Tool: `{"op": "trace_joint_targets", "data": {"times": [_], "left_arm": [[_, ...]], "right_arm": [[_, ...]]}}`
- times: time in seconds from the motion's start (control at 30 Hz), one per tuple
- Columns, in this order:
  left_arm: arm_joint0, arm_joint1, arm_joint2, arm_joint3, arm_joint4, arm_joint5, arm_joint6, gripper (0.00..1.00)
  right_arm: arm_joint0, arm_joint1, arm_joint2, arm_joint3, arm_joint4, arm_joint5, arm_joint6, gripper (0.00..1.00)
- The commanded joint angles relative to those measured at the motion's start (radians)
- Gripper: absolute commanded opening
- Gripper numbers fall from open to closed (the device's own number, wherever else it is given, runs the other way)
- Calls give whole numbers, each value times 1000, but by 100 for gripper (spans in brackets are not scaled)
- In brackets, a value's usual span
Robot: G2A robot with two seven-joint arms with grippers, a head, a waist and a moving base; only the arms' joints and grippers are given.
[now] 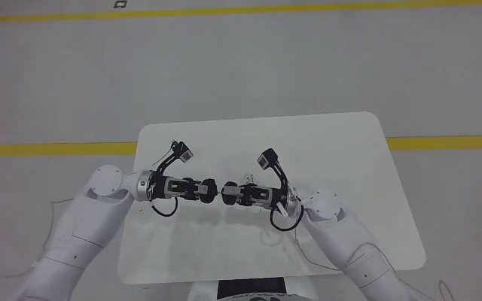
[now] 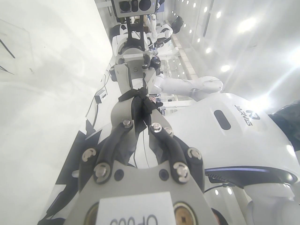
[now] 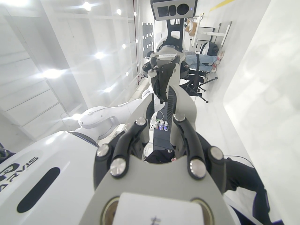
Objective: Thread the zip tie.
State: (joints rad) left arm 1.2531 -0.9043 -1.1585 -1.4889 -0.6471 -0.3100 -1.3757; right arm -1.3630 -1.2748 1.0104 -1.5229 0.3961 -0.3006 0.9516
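Presently both my arms are stretched level above the white table [image 1: 339,150], pointing at each other, so that my left gripper [image 1: 213,190] and my right gripper [image 1: 226,193] meet almost tip to tip over the middle of the tabletop, toward the side nearest my body. The zip tie [image 2: 140,95] is a black strip held in the air between the two. My left gripper is closed on it: in the left wrist view the strip runs between the two grey fingers [image 2: 120,111], which draw together at their tips, and just past them it bunches into a small knot-like fold with a loose end sticking out to either side. In the right wrist view the same black strip stands out from the left gripper's tips and reaches the mouth of my right gripper. Whether my right gripper has hold of it or merely sits around it, I cannot tell. The right arm's wrist camera [image 2: 133,1] faces my left wrist from behind its gripper. On the grey floor beyond the table runs a yellow line [image 1: 226,11].
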Motion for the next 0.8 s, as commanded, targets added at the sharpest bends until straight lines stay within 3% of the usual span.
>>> {"op": "trace_joint_targets", "data": {"times": [0.0,0.33,0.77], "left_arm": [[0,0,0,0,0,0,0,0],[0,0,0,0,0,0,0,0],[0,0,0,0,0,0,0,0]], "right_arm": [[-2,2,0,-4,-3,-2,-1,16],[-8,9,-2,-19,-18,-1,-11,9],[-4,15,-12,-25,-23,1,-23,9]]}}
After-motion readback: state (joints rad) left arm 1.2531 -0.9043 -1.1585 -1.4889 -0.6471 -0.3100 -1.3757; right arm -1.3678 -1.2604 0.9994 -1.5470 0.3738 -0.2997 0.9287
